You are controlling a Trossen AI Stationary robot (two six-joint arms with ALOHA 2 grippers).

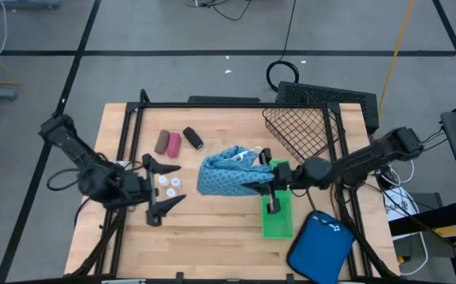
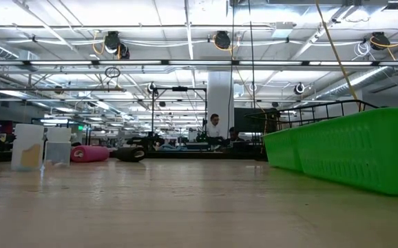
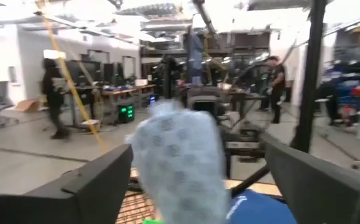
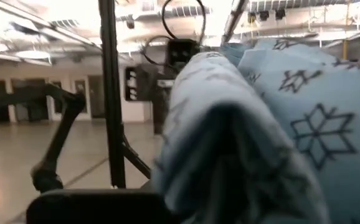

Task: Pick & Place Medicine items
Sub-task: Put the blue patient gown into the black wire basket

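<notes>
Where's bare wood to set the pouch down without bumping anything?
Freest: the near strip of table, bordered by the white bottles, the green tray and the front edge. Also open: the far strip between the rolls and the wire basket. Bare too: mid-table, beneath the raised teal pouch and right pincer.

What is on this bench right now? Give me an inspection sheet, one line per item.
Surface: wooden table, inside a black frame.
Job's things: teal pouch held up above the table; brown roll, pink roll and black roll side by side; small white bottles nearer the left arm.
Clutter: green tray, wire basket, blue case at the table edge.
Grippers: left gripper open, fingers high above the table; right gripper shut on the teal pouch's edge.
Cables: black loop on the floor; more beside the right arm.
Surroundings: open workshop; people far off.
</notes>
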